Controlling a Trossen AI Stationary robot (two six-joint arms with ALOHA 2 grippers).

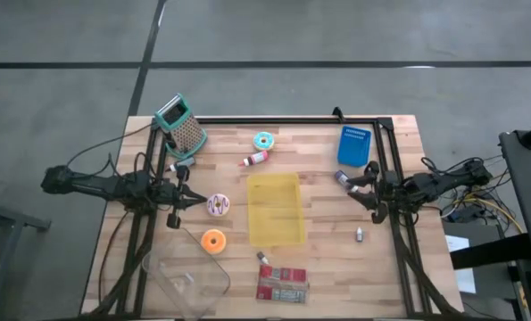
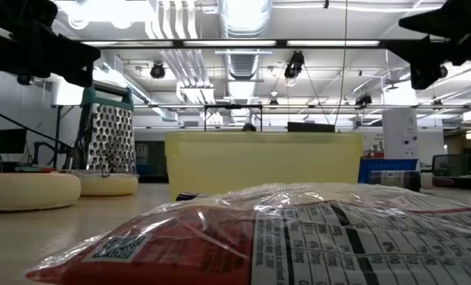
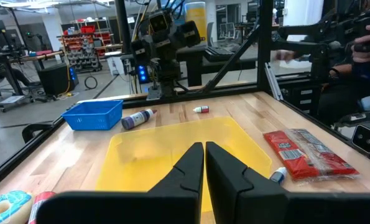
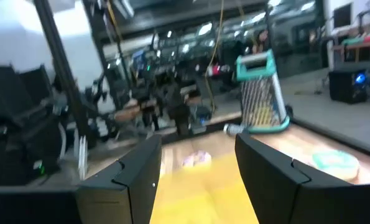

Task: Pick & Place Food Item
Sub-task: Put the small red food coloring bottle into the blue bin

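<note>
Right, the yellow tray sits mid-table with nothing in it, and the blue basket at its 1 o'clock looks bare too. The clear tub at 7 o'clock sits near the table edge. The pink donut lies at 9 o'clock, beside the left gripper, fingers pressed together. The right gripper, at 3 o'clock, hangs spread apart, holding nothing. From table height, the red packet blocks only the bottom of the tray.

Grater, blue basket, clear container on table.
</note>
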